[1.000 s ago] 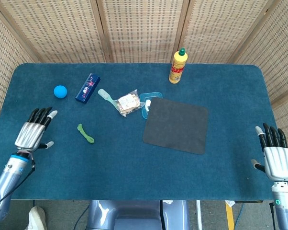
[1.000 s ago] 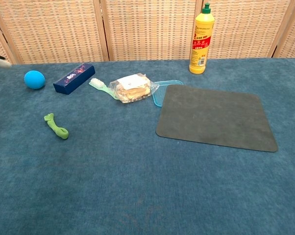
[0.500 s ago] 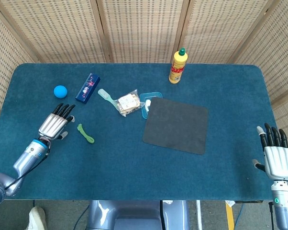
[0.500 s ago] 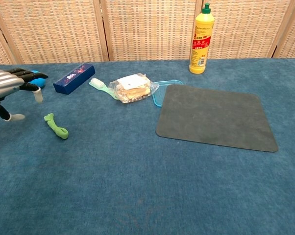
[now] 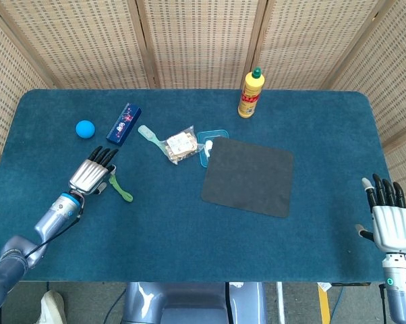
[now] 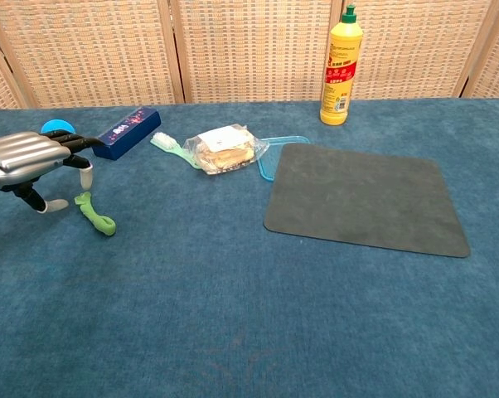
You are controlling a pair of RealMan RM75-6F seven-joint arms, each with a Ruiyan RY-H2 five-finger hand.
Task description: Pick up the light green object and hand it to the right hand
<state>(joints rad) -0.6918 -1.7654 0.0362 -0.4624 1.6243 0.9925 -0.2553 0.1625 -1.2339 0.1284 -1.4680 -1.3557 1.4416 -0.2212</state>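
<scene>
The light green object [image 5: 121, 189] [image 6: 95, 214] is a small knotted strip lying flat on the blue table at the left. My left hand [image 5: 94, 175] [image 6: 32, 162] hovers just to its left, palm down, fingers partly closed and holding nothing; its fingertips reach over the strip's near end. Far off at the table's front right edge, my right hand [image 5: 390, 219] hovers with its fingers straight and apart, empty. The chest view does not show the right hand.
A blue ball [image 5: 85, 128] and a dark blue box [image 5: 124, 123] lie behind the left hand. A pale green toothbrush [image 5: 149, 135], a snack packet [image 5: 181, 144] and a clear blue lid [image 5: 211, 139] sit mid-table beside a dark grey mat [image 5: 248, 175]. A yellow bottle [image 5: 251, 93] stands at the back.
My left hand has moved right and forward from the table's left edge until it is beside the green strip. The right hand has stayed put.
</scene>
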